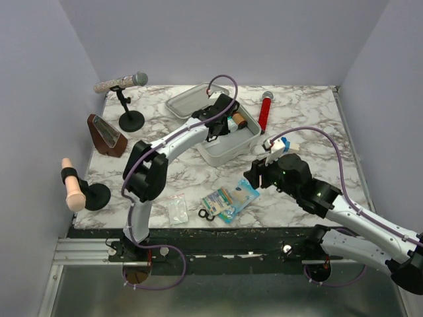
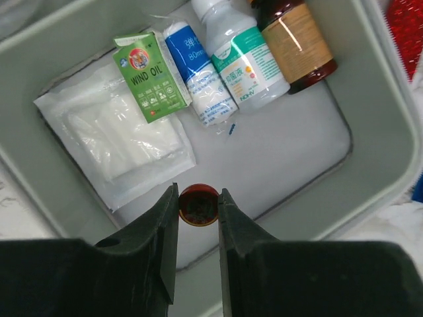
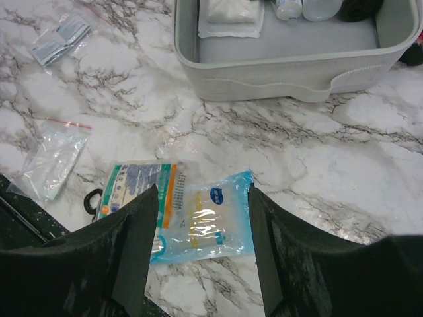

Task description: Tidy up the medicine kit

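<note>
Kit open mid-surface: right tool idle over loose packets, left tool loading.

Nearest me, the right tool (image 3: 201, 198) hangs with jaws wide and empty over a blue-edged sachet (image 3: 211, 221) lying on the marble surface (image 3: 317, 158). Beyond it stands the medicine kit (image 1: 225, 157), its lid (image 1: 187, 100) thrown back on the far side. Inside, the left tool (image 2: 198, 198) is clamped on a small red round item (image 2: 198, 205), near a gauze pad (image 2: 125, 139) and a row of bottles (image 2: 248, 63). I judge the kit a stiff, light plastic box with smooth walls — liable to slide if nudged. Best hold: pinch a side wall at the rim, not the lid.
</note>
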